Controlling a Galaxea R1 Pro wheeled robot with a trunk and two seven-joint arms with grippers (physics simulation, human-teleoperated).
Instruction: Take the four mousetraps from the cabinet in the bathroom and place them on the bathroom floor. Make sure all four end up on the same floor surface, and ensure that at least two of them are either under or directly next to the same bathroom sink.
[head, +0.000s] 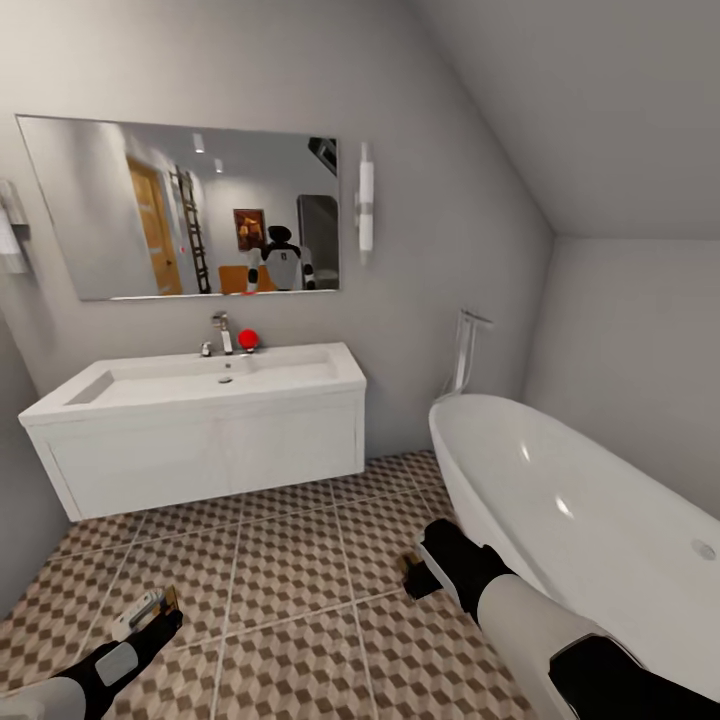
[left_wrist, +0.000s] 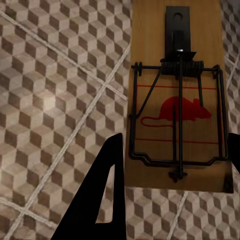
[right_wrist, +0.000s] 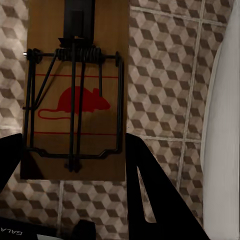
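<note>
Head view: sink (head: 200, 385) on wall, tub (head: 600, 510) at right, both arms low over tiled floor (head: 290, 570). Left claw (head: 150, 612) grips mousetrap (left_wrist: 177, 100). Right claw (head: 425, 572) grips second mousetrap (right_wrist: 75, 90). Wrist views show red mouse print, wire spring.

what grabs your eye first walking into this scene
Each gripper carries a mousetrap with a red mouse print: the left gripper holds one, the right gripper another, both above the cube-patterned floor. Behind stand the white sink and, to the right, the bathtub.
</note>
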